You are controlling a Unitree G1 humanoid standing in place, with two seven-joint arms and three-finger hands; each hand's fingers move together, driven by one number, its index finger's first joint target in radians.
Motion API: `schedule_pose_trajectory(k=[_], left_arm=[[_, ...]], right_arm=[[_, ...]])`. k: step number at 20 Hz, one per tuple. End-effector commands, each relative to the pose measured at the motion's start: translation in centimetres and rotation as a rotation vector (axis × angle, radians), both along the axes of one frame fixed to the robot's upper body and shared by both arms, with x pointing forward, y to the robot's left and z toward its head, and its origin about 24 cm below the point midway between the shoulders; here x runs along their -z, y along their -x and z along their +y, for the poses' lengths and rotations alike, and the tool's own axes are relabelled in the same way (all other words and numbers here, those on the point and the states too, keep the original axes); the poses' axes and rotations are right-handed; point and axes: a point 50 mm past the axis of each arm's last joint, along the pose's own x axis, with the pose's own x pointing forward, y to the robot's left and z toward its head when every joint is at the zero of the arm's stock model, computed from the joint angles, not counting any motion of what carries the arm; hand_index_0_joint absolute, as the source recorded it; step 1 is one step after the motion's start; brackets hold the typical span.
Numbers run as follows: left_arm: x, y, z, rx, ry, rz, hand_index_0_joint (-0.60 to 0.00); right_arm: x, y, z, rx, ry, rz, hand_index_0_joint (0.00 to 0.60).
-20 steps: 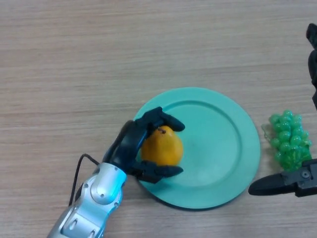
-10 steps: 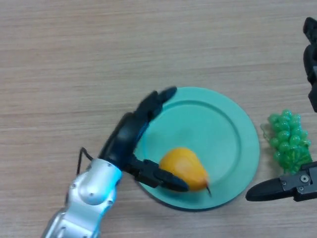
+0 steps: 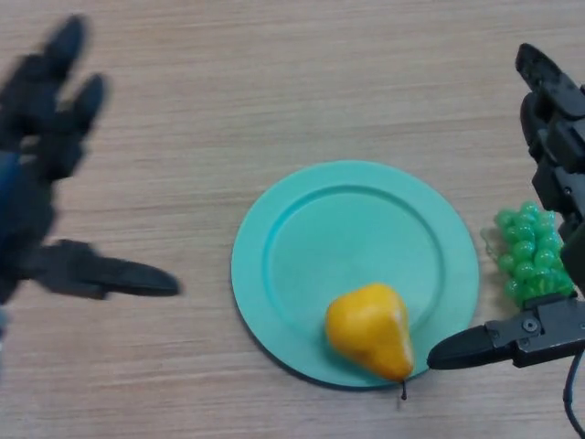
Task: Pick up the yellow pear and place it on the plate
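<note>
**Helper:** One pear, one plate. Where is the pear now?

**Me:** The yellow pear (image 3: 370,329) lies on its side on the green plate (image 3: 302,229), at the plate's near edge. Its fat end points to the middle of the plate. Its thin end and little stem poke out over the rim, toward me.

**Helper:** Which hand is closer to it?

**Me:** My right hand (image 3: 548,334) is. One dark finger of it points at the plate's near right rim, just beside the pear's thin end, but not touching it. The other fingers reach up the table past the plate's right side. They are spread and hold nothing. My left hand (image 3: 41,183) is well off to the left of the plate, wide open, fingers fanned out, empty too.

**Helper:** So are we done?

**Me:** I think so, mostly. The pear sits on the plate. But it is near the rim, so I think it could roll off if I bump it.

**Helper:** What else is there?

**Me:** Green grapes (image 3: 530,251) lie just right of the plate, by my right hand. All of it rests on a flat, pale wooden table (image 3: 274,82).
</note>
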Motion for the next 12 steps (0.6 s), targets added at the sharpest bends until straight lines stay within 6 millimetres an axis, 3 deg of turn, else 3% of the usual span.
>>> schedule_pose_trajectory(k=[1, 4, 12], left_arm=[[-2.32, 1.14, 1.16, -0.025, -0.002, -0.142, 0.000], [-1.71, 1.20, 0.32, -0.019, -0.024, -0.126, 0.000], [-2.58, 1.64, 0.42, -0.062, -0.037, -0.186, 0.000]], right_arm=[[-2.07, 0.72, 0.15, -0.014, 0.021, -0.166, 0.000], [-1.97, 0.33, 0.22, -0.019, 0.016, -0.168, 0.000], [-1.80, 0.07, 0.30, -0.040, 0.011, -0.164, 0.000]])
